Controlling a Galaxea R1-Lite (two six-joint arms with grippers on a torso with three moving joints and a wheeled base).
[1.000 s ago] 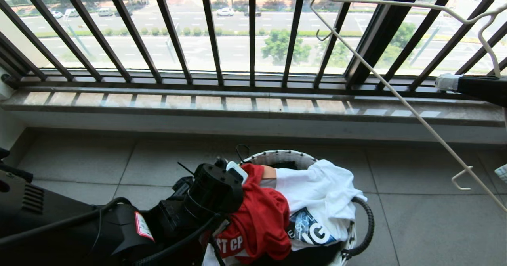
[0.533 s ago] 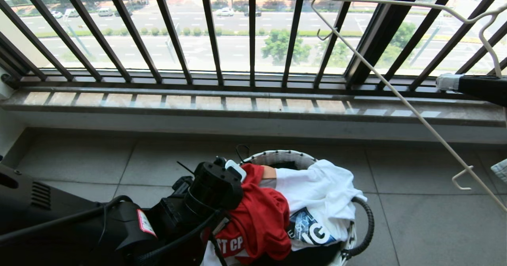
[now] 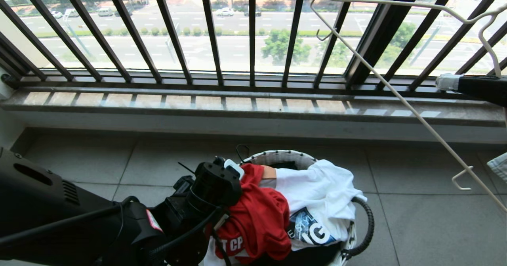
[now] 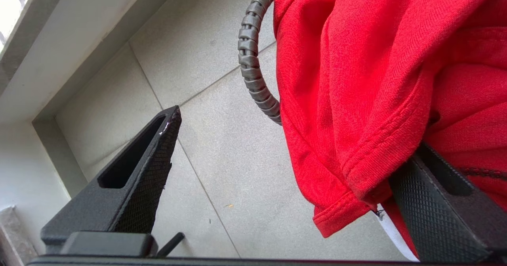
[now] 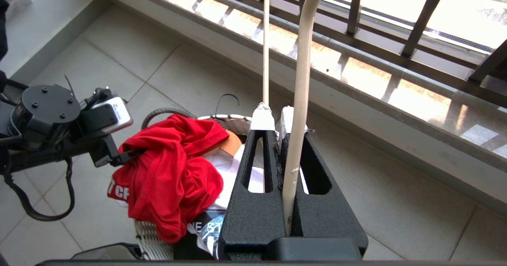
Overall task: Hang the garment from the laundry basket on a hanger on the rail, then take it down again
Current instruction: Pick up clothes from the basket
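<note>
Below, the left gripper [image 4: 285, 159] gapes wide at the red T-shirt [image 3: 257, 218] in the basket [image 3: 283, 155], while the right gripper [image 5: 277, 119] clamps the cream hanger [image 5: 303, 71].

Matt red knit cloth garment [image 4: 356, 79], ribbed grey plastic basket handle [image 4: 251, 60], smooth cream hanger [image 5: 299, 79], rough-textured black claw fingers [image 4: 154, 167].

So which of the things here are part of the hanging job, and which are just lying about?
Part of the job:
- red T-shirt, draped over the laundry basket
- cream hanger, clamped in the right gripper
- left gripper, open at the red hem

Just lying about:
- white garment in the basket
- black window railing
</note>
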